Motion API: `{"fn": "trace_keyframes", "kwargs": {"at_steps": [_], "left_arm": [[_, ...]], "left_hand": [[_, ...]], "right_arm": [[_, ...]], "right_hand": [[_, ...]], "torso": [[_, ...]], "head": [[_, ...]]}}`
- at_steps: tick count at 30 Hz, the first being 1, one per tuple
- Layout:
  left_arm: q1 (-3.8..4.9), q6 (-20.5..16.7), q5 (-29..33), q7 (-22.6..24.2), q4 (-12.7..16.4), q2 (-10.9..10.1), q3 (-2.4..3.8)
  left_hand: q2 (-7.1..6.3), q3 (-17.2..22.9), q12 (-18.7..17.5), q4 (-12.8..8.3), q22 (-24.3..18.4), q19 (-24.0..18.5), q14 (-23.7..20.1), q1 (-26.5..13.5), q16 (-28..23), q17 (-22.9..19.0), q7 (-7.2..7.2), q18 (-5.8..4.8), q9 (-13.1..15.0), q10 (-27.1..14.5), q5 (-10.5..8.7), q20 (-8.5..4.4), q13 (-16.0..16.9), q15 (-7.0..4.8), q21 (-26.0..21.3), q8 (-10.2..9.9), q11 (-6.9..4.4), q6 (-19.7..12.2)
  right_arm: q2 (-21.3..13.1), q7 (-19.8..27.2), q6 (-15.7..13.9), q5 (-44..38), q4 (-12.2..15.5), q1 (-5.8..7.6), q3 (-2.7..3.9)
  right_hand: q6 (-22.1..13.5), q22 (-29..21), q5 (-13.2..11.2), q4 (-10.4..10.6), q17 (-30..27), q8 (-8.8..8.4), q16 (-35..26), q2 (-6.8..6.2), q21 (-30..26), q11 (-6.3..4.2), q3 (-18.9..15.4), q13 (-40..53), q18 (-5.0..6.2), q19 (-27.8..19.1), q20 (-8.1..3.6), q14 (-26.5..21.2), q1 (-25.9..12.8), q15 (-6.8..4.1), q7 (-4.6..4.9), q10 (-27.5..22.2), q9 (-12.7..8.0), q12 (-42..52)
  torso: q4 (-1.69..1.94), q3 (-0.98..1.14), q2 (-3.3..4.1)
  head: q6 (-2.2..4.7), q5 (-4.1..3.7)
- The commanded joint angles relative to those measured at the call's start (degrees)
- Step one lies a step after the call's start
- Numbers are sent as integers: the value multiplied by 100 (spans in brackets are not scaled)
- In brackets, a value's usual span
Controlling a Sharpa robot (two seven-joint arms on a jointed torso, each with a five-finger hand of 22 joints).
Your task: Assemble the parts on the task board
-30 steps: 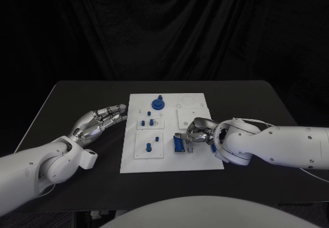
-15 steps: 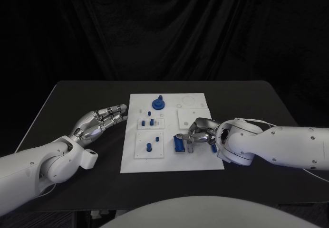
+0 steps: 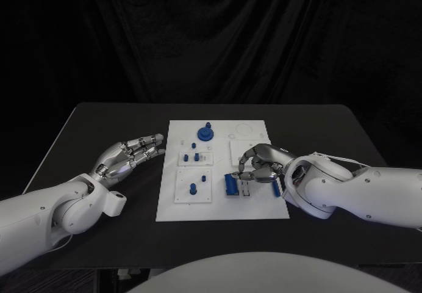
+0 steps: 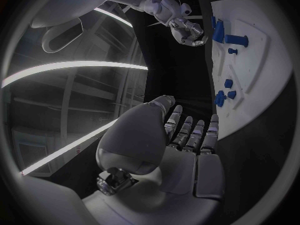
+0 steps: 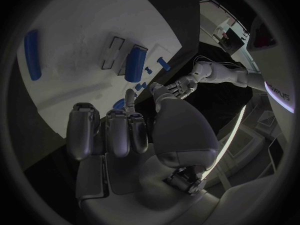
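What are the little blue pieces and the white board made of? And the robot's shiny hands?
The blue pieces look like matte plastic: even colour, no shine. The white board seems plastic too, flat and dull. The left hand and right hand look like silvery metal with bright glints, though they might be coated plastic.

Left robot hand point(image 3: 130, 156) point(image 3: 258, 163) empty, fingers apart; right hand nearly shut

Table: black table point(image 3: 97, 131), matte top.
On it: white task board point(image 3: 220, 207), lying flat at the middle.
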Motion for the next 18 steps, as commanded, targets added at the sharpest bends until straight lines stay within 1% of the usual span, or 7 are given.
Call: {"fn": "trace_keyframes", "kwargs": {"at_steps": [1,5,8,9,12,15,18], "left_arm": [[-10,53,24,376,16,3,5],[-11,54,24,374,13,7,5],[-12,59,24,372,10,11,5],[-13,62,24,372,8,12,5],[-15,67,24,370,7,9,5],[-17,72,24,366,6,4,5],[-20,81,24,362,4,0,5]], "left_hand": [[8,23,-13,-1,-3,27,12,54,30,3,30,-70,4,3,21,9,-1,45,12,28,30,15],[8,23,-13,-1,-3,27,12,54,30,3,30,-70,4,3,21,9,-1,45,12,28,30,15],[8,23,-13,-1,-3,27,12,54,30,3,30,-70,4,3,21,9,-1,45,12,28,30,15],[8,26,-14,-3,-3,28,12,55,30,3,30,-71,4,3,23,9,-1,45,12,28,32,16],[8,27,-15,-4,-3,29,12,56,30,3,31,-72,5,2,25,9,-1,45,13,28,32,16],[8,27,-15,-4,-3,29,12,56,30,3,31,-72,5,2,25,9,-1,45,13,28,32,16],[14,34,-14,-5,-4,31,9,59,29,3,33,-74,5,2,30,9,0,47,13,29,34,19]], "right_arm": [[-31,113,-175,-1154,73,-31,-2],[-26,-63,135,-1709,94,-70,-3],[16,-136,259,-1987,70,-116,-3],[45,-167,304,-2096,48,-144,-3],[96,-231,367,-2300,1,-205,-3],[148,-291,390,-2450,-52,-270,-3],[199,-329,407,-2522,-102,-317,-3]], "right_hand": [[-483,1105,-143,-158,536,-212,-88,-55,-194,104,-15,1508,68,143,94,401,287,105,123,614,-169,16],[-1108,1049,-223,-389,363,-454,-201,-95,-384,106,-28,1508,114,43,141,329,748,121,200,614,-459,16],[-1426,1036,-799,-410,276,-510,-254,-138,-439,99,27,1508,124,18,148,299,1027,117,197,614,-725,16],[-1457,1035,-833,-375,271,-510,-257,-160,-444,100,34,1508,125,16,149,297,1026,117,199,614,-761,16],[-1671,1030,-961,-176,258,-550,-262,-306,-472,108,76,1508,129,10,152,294,1052,124,211,614,-944,16],[-1884,1020,-1085,375,212,-498,-287,-601,-521,116,108,1508,138,-2,159,281,1280,143,225,614,-1240,16],[-1917,1041,-1105,615,259,-427,-252,-668,-462,132,75,1508,122,30,165,301,1421,132,237,614,-1358,16]], "torso": [[4,-1,4],[3,1,3],[-1,-2,1],[-3,-3,1],[2,-4,-1],[5,-5,-2],[5,-6,0]], "head": [[-1,3],[-1,3],[-1,10],[-1,16],[-1,22],[-1,21],[-1,20]]}}
